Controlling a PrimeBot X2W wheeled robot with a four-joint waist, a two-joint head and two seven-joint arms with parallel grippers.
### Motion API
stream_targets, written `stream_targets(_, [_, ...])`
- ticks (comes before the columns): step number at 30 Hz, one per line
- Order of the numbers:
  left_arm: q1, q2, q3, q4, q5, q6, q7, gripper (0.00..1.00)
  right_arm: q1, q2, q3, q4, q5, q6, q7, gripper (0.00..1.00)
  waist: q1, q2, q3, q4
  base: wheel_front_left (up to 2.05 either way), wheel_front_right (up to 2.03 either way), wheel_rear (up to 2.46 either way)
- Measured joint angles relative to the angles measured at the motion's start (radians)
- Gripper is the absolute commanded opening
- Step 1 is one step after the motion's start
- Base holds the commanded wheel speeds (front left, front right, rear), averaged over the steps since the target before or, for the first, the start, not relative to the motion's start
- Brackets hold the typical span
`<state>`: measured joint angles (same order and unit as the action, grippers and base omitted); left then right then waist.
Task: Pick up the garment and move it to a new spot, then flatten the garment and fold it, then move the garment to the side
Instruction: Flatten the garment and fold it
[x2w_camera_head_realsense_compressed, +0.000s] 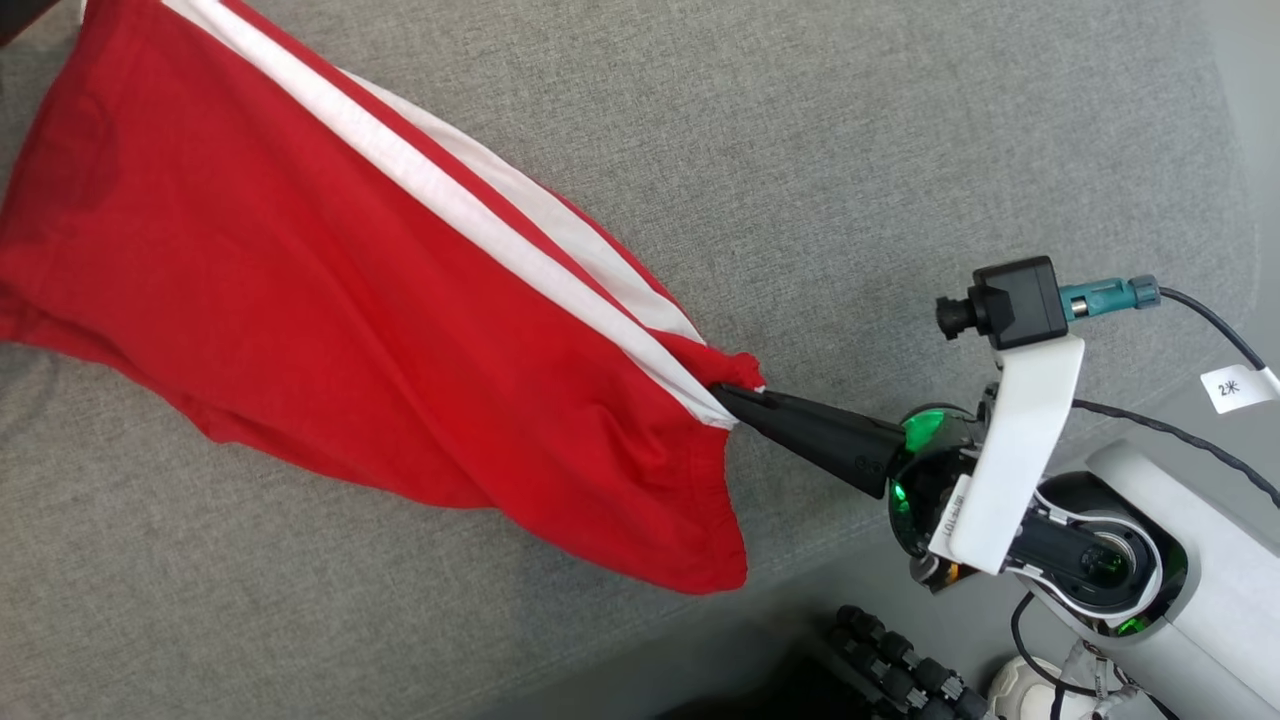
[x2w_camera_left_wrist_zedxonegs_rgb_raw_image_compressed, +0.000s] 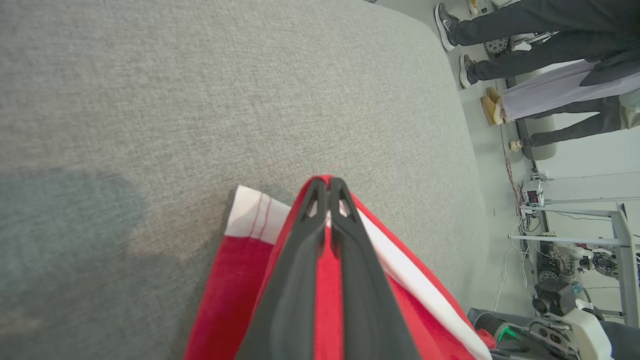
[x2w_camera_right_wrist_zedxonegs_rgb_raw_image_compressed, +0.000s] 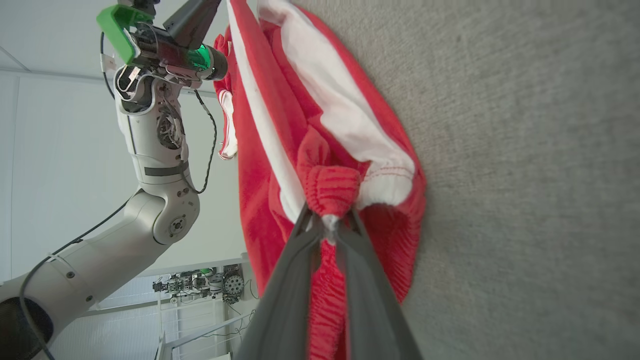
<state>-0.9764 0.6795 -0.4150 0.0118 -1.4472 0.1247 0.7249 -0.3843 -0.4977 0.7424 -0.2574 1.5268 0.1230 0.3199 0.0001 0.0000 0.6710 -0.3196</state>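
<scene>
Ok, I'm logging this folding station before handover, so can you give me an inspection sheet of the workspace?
Surface: grey upholstered cushion with a woven texture and a rounded far edge.
Job's things: red garment with white side stripes and an elastic waistband, stretched between both tools.
Clutter: nothing seen on the cushion.
Grippers: left tool shut on the garment near a stitched hem; right tool shut on the bunched waistband.
Cables: black cable runs from the right wrist camera and carries a white tag.
Surroundings: people's legs beyond the cushion's edge; metal frame with electronics beside it.
</scene>
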Motion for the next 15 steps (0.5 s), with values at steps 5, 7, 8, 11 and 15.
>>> stream_targets(5, [-0.013,-0.014,-0.024,0.072,0.052,0.0,0.006,0.0,-0.016,0.019,-0.006,0.011,-0.014,0.0,-0.023,0.19,0.0,0.0,0.02,-0.009,0.0,0.0,0.0])
stream_targets(7, [-0.014,-0.022,-0.037,0.094,0.063,0.0,0.014,0.28,-0.018,0.026,-0.023,0.021,-0.024,0.0,-0.046,1.0,0.0,0.0,0.022,-0.013,0.0,0.0,0.0])
stream_targets(8, [-0.017,-0.028,-0.04,0.106,0.07,0.0,0.014,0.33,-0.019,0.026,-0.026,0.025,-0.024,0.0,-0.048,1.0,0.0,0.0,0.022,-0.014,0.0,0.0,0.0])
stream_targets(11, [-0.026,-0.045,-0.047,0.131,0.097,0.0,0.014,0.87,-0.02,0.028,-0.025,0.044,-0.038,0.0,-0.055,1.0,0.0,0.0,0.015,-0.015,0.0,0.0,0.0])
stream_targets(15, [-0.029,-0.074,-0.061,0.157,0.107,0.0,0.013,1.0,-0.02,0.024,-0.026,0.065,-0.05,0.0,-0.066,1.0,-0.0001,0.0,-0.002,-0.012,0.0,0.0,0.0])
